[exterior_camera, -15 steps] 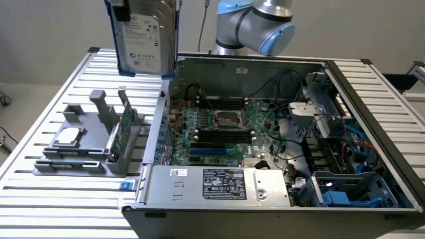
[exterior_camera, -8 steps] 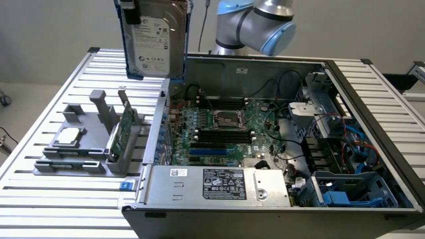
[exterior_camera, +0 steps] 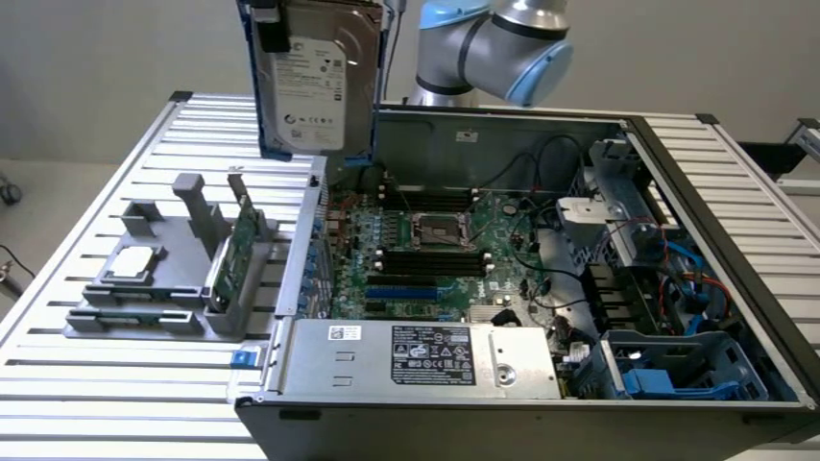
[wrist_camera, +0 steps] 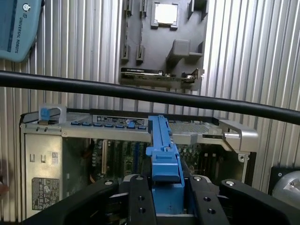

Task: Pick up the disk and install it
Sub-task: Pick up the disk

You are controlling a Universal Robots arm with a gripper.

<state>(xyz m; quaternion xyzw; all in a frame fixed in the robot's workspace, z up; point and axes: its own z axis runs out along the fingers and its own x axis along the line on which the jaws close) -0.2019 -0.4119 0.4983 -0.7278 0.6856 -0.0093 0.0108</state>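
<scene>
Hanging upright in the air over the edge of the open case (exterior_camera: 513, 130), the disk (exterior_camera: 314, 82) is clamped by its blue carrier in the end effector (wrist_camera: 166, 190), well above the bench (exterior_camera: 115, 384).

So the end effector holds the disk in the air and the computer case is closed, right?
No: the exterior view shows the computer case open, motherboard exposed. The end effector does hold the disk in the air.
</scene>
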